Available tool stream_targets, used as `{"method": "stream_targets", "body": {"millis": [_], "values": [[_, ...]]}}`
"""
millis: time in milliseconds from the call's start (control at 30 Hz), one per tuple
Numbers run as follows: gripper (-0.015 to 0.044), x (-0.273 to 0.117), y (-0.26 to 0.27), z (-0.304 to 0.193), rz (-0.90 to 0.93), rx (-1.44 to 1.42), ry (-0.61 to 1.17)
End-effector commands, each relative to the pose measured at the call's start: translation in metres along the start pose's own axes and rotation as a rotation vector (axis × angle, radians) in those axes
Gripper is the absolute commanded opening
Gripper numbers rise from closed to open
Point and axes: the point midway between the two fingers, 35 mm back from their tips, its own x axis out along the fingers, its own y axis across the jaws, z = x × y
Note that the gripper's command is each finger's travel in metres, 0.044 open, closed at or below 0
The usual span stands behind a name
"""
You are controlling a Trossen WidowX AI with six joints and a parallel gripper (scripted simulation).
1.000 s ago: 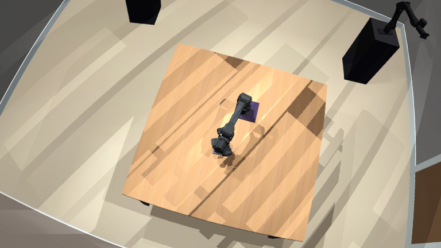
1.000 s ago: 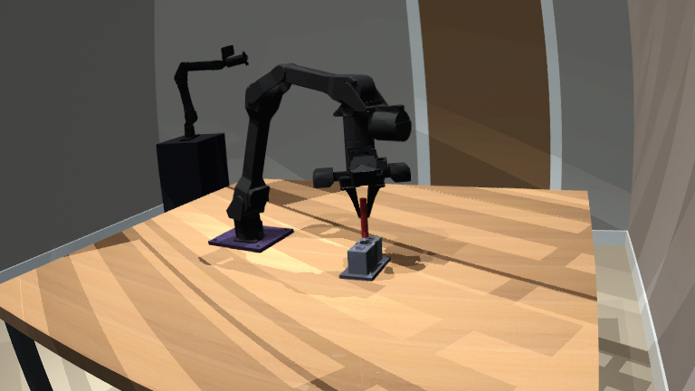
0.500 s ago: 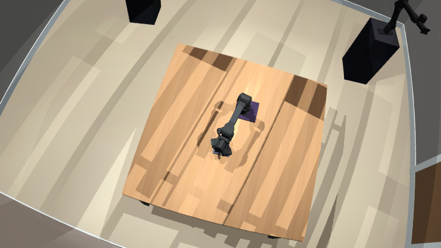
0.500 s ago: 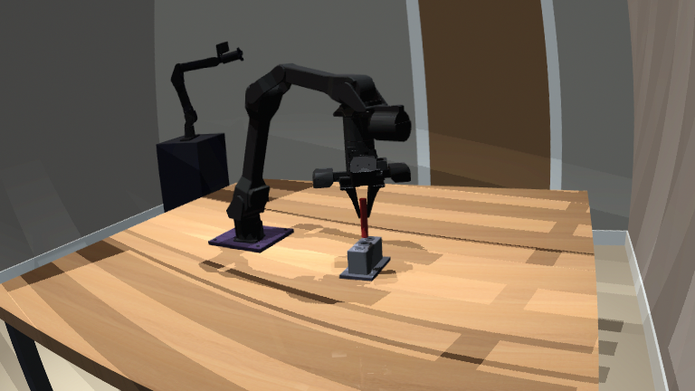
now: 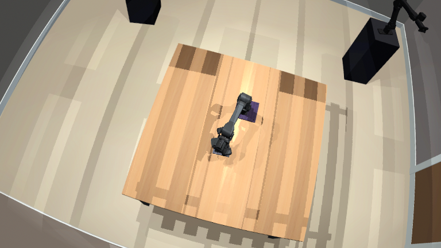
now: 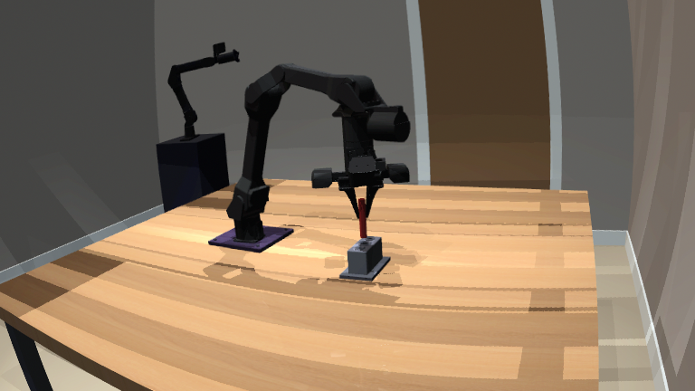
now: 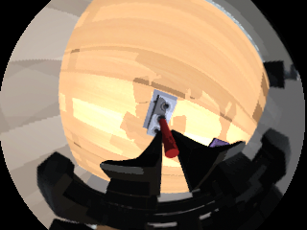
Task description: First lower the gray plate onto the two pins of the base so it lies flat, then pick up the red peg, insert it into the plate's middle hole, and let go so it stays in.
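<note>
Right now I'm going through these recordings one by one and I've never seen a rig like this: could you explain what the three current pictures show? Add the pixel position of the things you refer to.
The machine is one jointed robot arm standing on a purple base plate [image 5: 253,116] [image 6: 221,242] on a wooden table [image 5: 182,108] [image 6: 461,315] [image 7: 110,62]. At its end is a gripper [image 6: 362,216] [image 7: 165,132], a hand with two fingers.

The top picture looks down from above. The exterior one looks across the table from outside the arm. The wrist one looks from the arm's end past the fingers.

On the table is a gray block on a wider foot [image 6: 358,262] [image 7: 150,111], with round features on top. The gripper holds a red peg [image 6: 362,223] [image 7: 169,140] upright above it. Whether the peg's lower end touches the block, I cannot tell.
</note>
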Motion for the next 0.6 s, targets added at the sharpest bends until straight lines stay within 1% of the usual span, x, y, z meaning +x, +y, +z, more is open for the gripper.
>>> {"method": "stream_targets", "body": {"millis": [0,200,567], "values": [[0.0000,-0.001,0.000,0.000,0.003,-0.002,-0.003],[0.0000,0.001,0.001,0.001,0.003,-0.003,-0.003],[0.0000,0.016,0.001,0.001,-0.001,-0.006,-0.004]]}}
